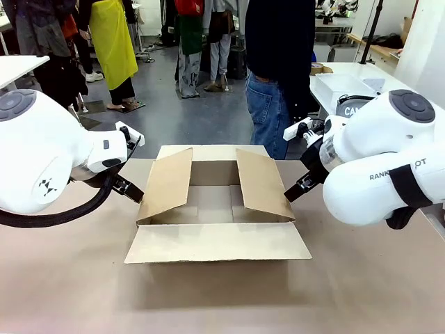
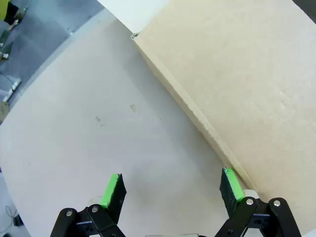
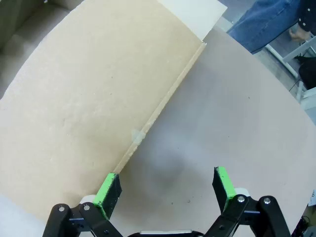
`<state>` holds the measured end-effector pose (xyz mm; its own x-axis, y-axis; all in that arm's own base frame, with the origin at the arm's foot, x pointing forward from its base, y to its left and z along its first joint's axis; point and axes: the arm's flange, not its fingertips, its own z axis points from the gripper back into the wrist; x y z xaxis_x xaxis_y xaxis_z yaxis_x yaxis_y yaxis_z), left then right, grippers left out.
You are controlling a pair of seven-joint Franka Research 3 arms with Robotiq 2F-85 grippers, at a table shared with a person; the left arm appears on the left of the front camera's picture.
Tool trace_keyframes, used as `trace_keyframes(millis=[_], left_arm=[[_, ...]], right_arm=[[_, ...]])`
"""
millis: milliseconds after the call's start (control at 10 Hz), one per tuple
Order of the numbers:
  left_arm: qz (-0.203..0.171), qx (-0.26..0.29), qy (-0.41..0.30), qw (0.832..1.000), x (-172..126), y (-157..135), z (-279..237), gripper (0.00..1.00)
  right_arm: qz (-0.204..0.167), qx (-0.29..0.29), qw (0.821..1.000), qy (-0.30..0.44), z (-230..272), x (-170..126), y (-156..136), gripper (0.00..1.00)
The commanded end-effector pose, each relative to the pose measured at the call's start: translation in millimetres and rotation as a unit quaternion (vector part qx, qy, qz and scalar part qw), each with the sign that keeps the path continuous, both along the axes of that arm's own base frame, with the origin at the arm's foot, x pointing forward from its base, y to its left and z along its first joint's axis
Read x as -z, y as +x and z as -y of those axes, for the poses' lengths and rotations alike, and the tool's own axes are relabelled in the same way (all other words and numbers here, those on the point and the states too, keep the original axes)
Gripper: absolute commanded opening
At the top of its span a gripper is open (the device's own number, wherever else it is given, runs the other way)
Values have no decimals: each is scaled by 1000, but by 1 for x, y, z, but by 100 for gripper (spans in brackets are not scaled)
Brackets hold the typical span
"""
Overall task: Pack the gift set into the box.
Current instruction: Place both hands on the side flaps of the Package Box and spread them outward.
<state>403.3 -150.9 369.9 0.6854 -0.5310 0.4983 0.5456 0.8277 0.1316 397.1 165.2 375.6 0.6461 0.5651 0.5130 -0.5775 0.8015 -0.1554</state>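
Two arms (image 1: 42, 153) flank the open box (image 1: 212, 209) mid-table in front view; basket (image 1: 332, 87) and pouch (image 1: 350, 109) half hidden behind the right arm (image 1: 389, 160) | left wrist: left gripper (image 2: 170, 190) wide beside a flap (image 2: 247, 89) | right wrist: right gripper (image 3: 165, 190) wide, one finger (image 3: 107, 188) at flap edge.

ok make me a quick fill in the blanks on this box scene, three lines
1. The box stands with its top ____.
2. The left tool and the right tool each hold ____.
3. The person at the far side wears blue ____.

Missing words: open; nothing; jeans
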Motion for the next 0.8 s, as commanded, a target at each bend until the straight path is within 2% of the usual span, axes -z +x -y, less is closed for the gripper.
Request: trace_keyframes(millis=[0, 600, 700], left_arm=[[0, 0, 0, 1000, 0, 0, 0, 100], [0, 0, 0, 1000, 0, 0, 0, 100], [22, 20, -35, 999, -40, -10, -22, 100]], right_arm=[[0, 0, 1000, 0, 0, 0, 0, 100], [0, 0, 1000, 0, 0, 0, 0, 100], [33, 11, 999, 11, 9, -40, -11, 100]])
